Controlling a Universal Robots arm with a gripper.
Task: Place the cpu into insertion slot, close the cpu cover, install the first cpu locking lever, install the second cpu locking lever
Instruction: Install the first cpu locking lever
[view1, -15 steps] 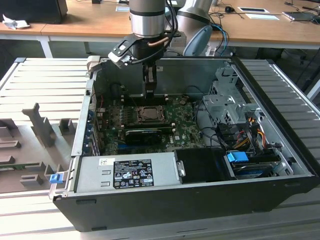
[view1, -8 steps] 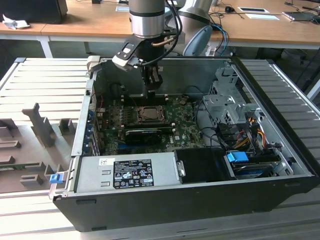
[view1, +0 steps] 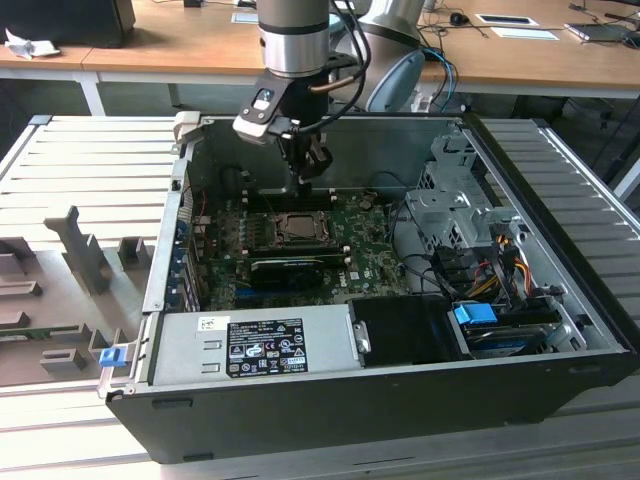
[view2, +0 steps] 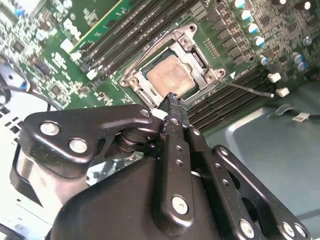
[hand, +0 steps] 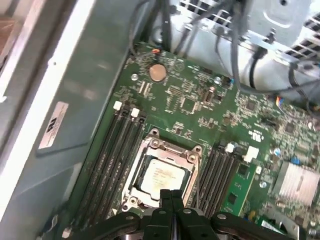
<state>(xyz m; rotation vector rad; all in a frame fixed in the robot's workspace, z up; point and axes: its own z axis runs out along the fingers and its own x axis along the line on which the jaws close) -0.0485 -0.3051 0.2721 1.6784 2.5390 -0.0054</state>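
Lever step, I reckon. Exterior view: gripper (view1: 308, 185) hangs inside the PC case (view1: 400, 140), just at 12 o'clock of the insertion slot (view1: 296, 227).

Second wrist view: jaws pinched together on nothing, tip at the socket's edge. The cpu (view2: 170, 75) sits seated, cpu cover (view2: 186, 36) looks down over it, and one thin locking lever (view2: 250, 89) sticks out unlatched.

First wrist view: chip framed by the cover, tip just beside it. Latching probably calls for catching that wire and pressing it under its hook.

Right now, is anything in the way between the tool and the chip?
Nothing visible. The tool hangs right over the chip, which lies bare in the middle of the metal frame.
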